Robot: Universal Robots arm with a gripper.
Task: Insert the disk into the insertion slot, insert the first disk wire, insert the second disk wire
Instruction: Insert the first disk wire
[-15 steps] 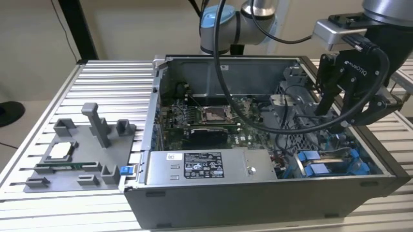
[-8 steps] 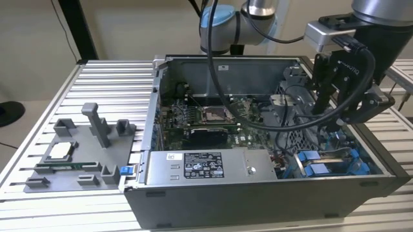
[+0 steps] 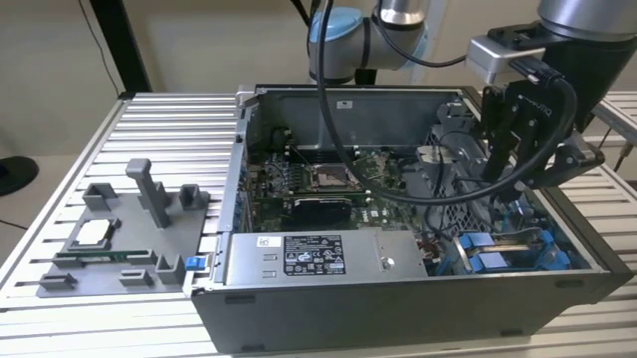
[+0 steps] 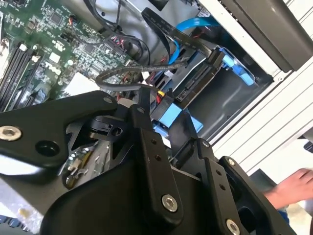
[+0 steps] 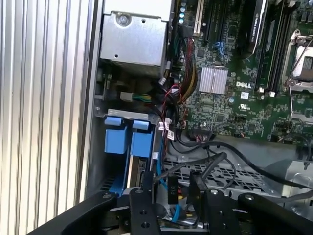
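My gripper (image 3: 494, 175) hangs over the open computer case (image 3: 298, 313), at the exterior view's right. Its black fingers (image 5: 145, 196) stand wide apart, open over the black plug of a thin dark disk wire (image 5: 215, 164), which loops up from between them; the same disk wire (image 4: 122, 73) shows in the second wrist view. Below the gripper (image 5: 173, 196) the disk (image 4: 195, 88) lies in the insertion slot (image 3: 508, 253), with its blue carrier tabs (image 5: 128, 139) toward the case wall. A flat black cable's plug (image 4: 215, 59) sits at the disk's connector edge. A light blue cable (image 5: 159, 169) runs beside the disk.
The silver power-supply box (image 3: 318, 257) fills the case's front. The green motherboard (image 3: 318, 183) lies behind it, and a perforated grey cage (image 5: 230, 176) is near the gripper. A grey parts fixture (image 3: 119, 239) stands on the slatted table (image 3: 159, 127). A person's hand (image 4: 293, 188) shows beyond the case.
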